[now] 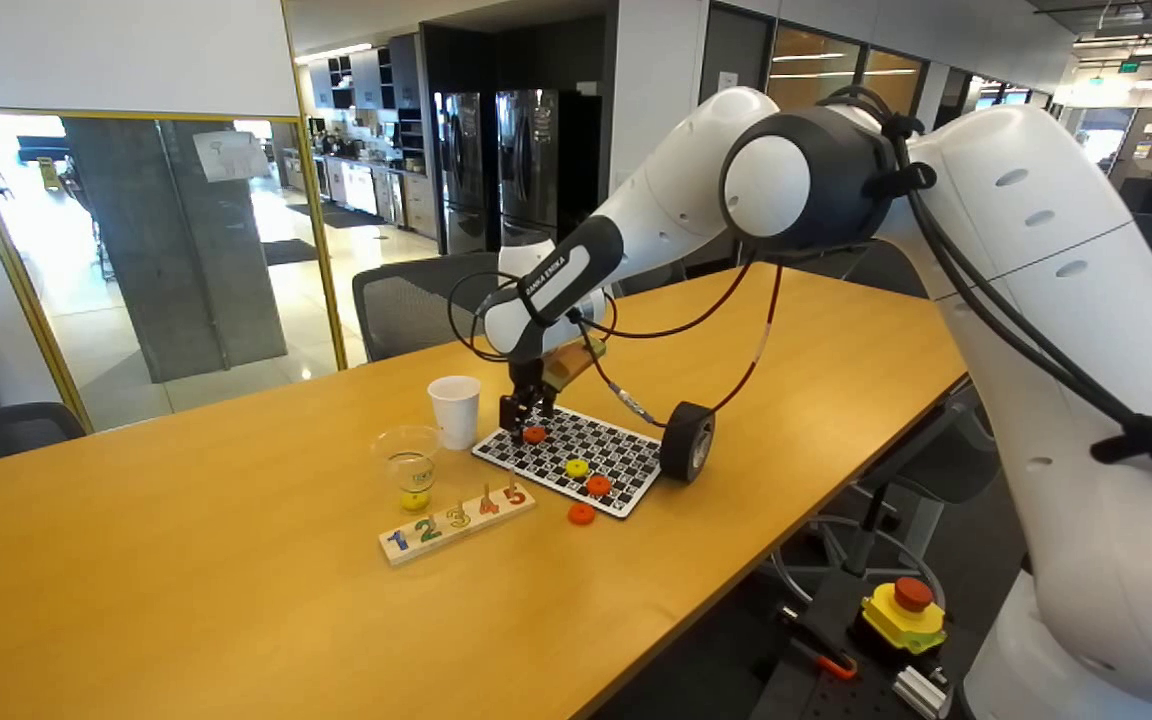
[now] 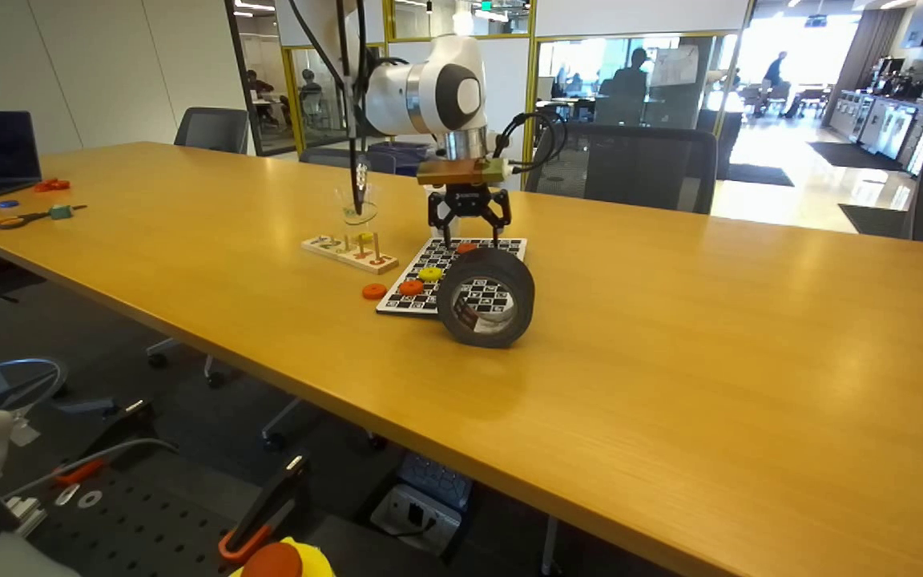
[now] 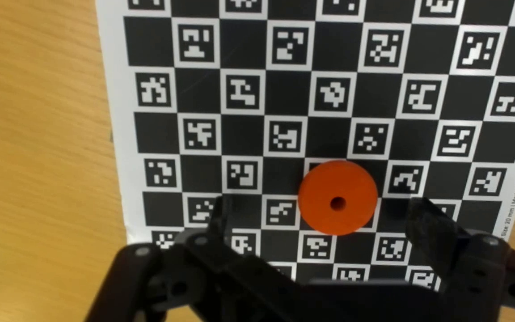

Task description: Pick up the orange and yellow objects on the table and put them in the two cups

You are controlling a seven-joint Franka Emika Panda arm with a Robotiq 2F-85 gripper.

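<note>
While your jaws stand spread astride an orange disc [image 3: 335,190] on the checkered board [image 3: 328,138], gap on both sides, you've got a yellow disc [image 1: 577,468] and a second orange disc [image 1: 598,486] on the board's near part, in an exterior view. A third orange disc [image 1: 581,514] sits on your desk [image 1: 236,600], just beside the board. White cup [image 1: 455,412] is left of it, clear cup [image 1: 408,468] further left; another yellow disc [image 1: 415,500] shows at the clear cup's base.
</note>
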